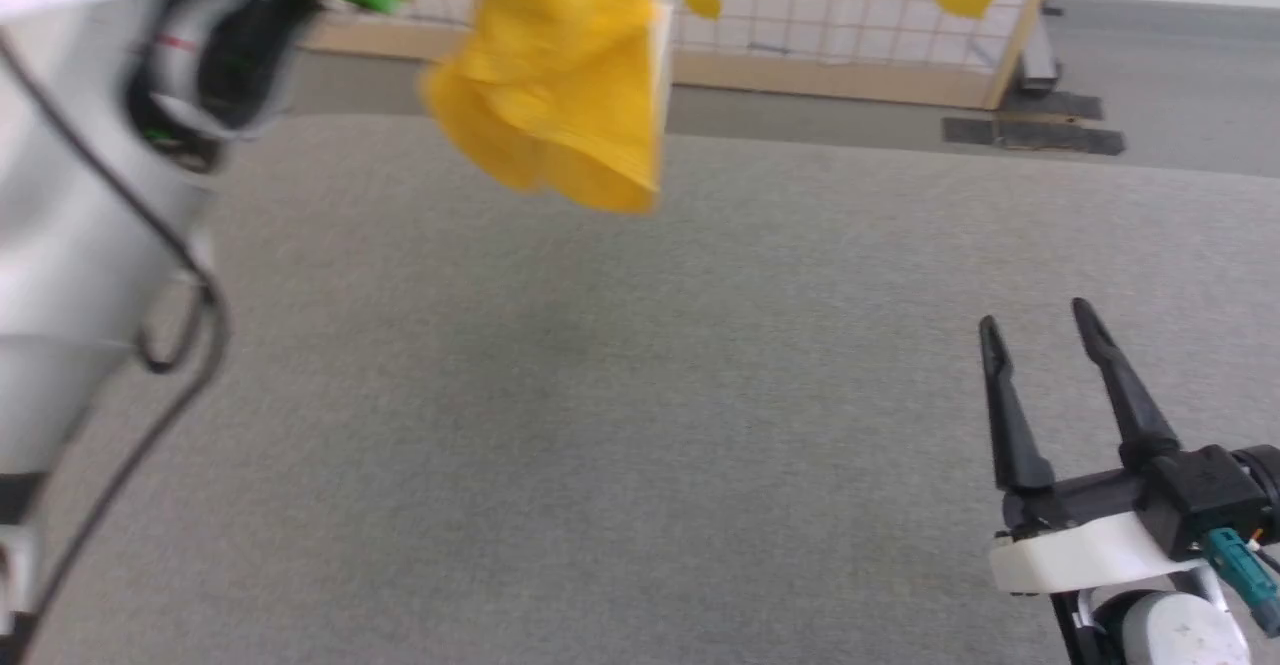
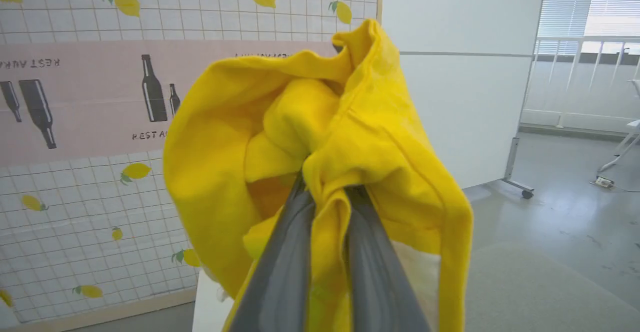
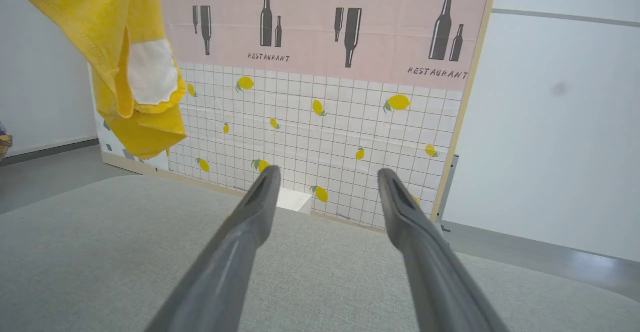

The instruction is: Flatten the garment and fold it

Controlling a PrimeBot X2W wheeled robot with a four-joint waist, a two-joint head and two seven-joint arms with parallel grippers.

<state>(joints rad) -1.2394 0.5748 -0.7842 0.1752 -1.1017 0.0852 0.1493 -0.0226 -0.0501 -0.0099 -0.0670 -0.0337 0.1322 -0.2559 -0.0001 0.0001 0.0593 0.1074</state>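
Garment [image 1: 550, 75] hangs bunched in mid-air, top centre of the head view, above the grey padded table [image 1: 600, 395]. Left gripper [image 2: 327, 192] is clamped nearly closed on a wad of the fabric. Right gripper [image 1: 1035, 317] sits lower right, jaws wide apart, holding nothing.

Imo it's light, floppy cotton w/ zero stiffness, so it'll droop and twist however you lift it. Better to grab a hem or shoulder seam than the middle wad. White patch [image 3: 150, 70] shows upper left in the right wrist view.

Lemon-print screen [image 1: 850, 5] stands behind the table's far edge, well apart. Prob only the shirt's own folds get in the way.
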